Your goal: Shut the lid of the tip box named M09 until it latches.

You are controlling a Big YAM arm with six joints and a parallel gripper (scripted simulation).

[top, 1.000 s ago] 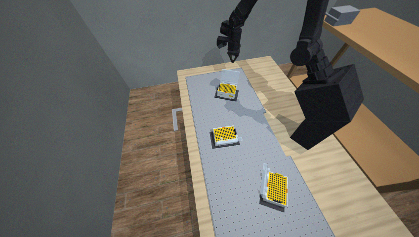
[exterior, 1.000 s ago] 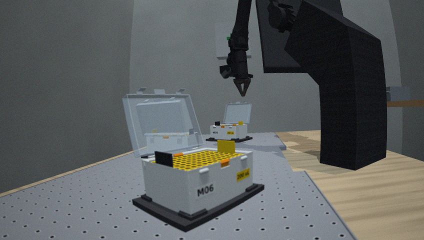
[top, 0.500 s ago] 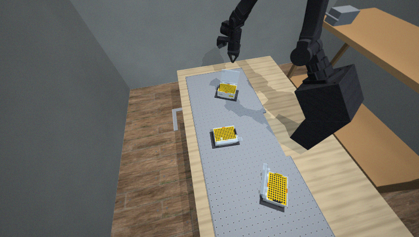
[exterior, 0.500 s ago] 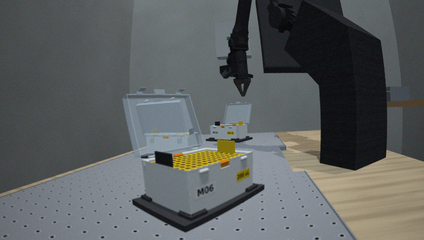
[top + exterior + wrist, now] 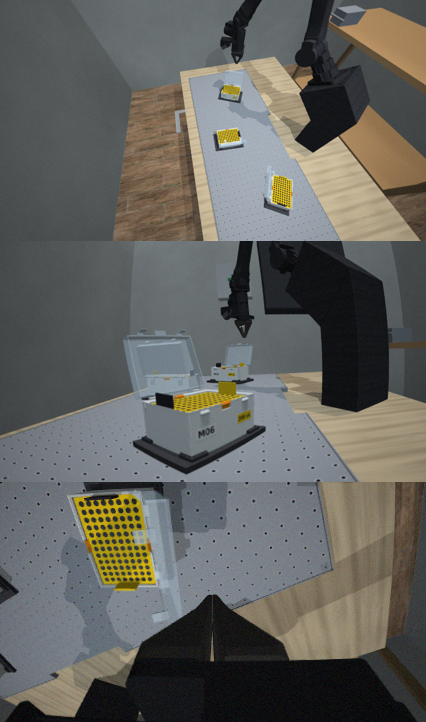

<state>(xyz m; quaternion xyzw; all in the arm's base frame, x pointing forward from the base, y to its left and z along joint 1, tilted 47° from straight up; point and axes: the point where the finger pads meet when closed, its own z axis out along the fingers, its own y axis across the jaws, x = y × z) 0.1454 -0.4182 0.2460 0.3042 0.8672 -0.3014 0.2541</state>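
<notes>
Three white tip boxes with yellow racks stand on dark holder plates on the grey perforated board (image 5: 239,178). All three clear lids stand open. The near box (image 5: 281,191) (image 5: 191,423) reads M06. The middle box (image 5: 228,137) (image 5: 167,381) shows through M06's lid, and its sticker is hidden. The far box (image 5: 230,89) (image 5: 230,372) (image 5: 117,542) has a sticker too small to read surely. My gripper (image 5: 236,62) (image 5: 244,334) (image 5: 212,602) is shut and empty. It hangs well above the far box's upright lid (image 5: 233,77) (image 5: 238,354) (image 5: 162,547), a little to its hinge side.
The robot's large black base (image 5: 331,107) (image 5: 343,330) stands on the wooden table (image 5: 343,185) beside the board. A wooden shelf (image 5: 385,38) with a grey box is behind it. The table's far edge is close to the far box.
</notes>
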